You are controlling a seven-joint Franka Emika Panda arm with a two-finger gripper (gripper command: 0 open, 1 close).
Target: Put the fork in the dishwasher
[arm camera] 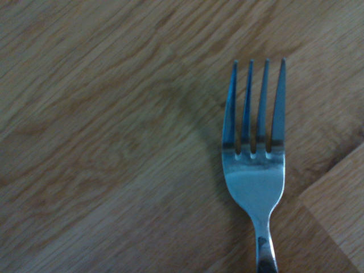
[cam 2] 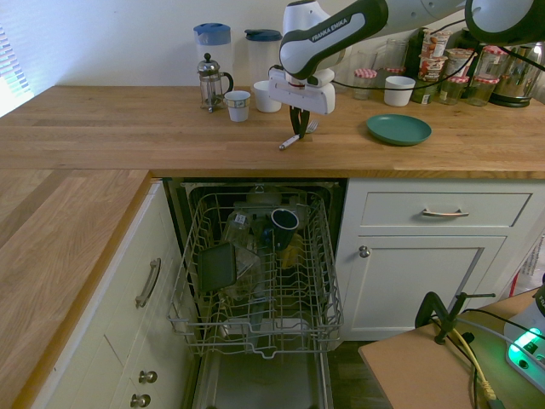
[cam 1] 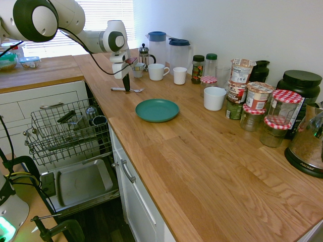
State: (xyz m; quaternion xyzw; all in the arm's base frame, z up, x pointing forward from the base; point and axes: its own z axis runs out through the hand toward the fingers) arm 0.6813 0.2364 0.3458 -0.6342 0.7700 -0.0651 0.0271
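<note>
I've got the gripper [cam 2: 299,134] closing on the fork [cam 2: 297,137] on the counter [cam 2: 128,128], upper middle of frame, the dishwasher [cam 2: 255,281] open below

The wooden counter [cam 1: 202,166] carries the fork [cam 1: 127,90], a teal plate [cam 1: 157,110], white mugs [cam 1: 157,71], two lidded jugs [cam 1: 180,53], and jars [cam 1: 257,96] along the wall.

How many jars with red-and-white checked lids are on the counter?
4. One small jar stands left of the white bowl; three more, and, cluster near the kettle. Others may be hidden behind the containers.
</note>
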